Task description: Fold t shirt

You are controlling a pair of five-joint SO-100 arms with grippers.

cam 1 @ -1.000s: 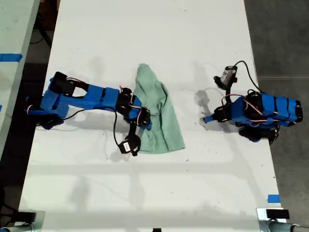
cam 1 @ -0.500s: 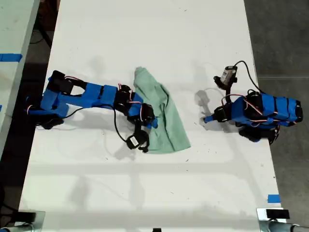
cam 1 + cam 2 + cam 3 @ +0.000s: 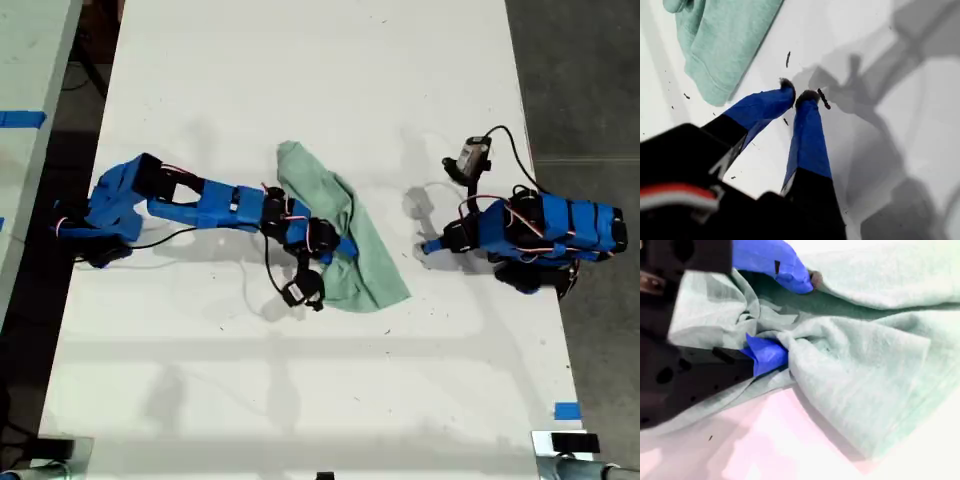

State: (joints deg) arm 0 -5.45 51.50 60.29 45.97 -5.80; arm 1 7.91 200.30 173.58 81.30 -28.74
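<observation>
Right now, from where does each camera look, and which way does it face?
Exterior view: overhead, facing down on the table, both arms and the shirt.
First wrist view: on my first claw, facing down at bare table; nearly closed, empty; shirt corner beyond.
Second wrist view: on my second claw, fingers gripping bunched shirt.
All three views share the shirt.

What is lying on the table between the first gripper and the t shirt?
Only bare white table, per the exterior view; my first gripper and the t shirt are apart.
</observation>
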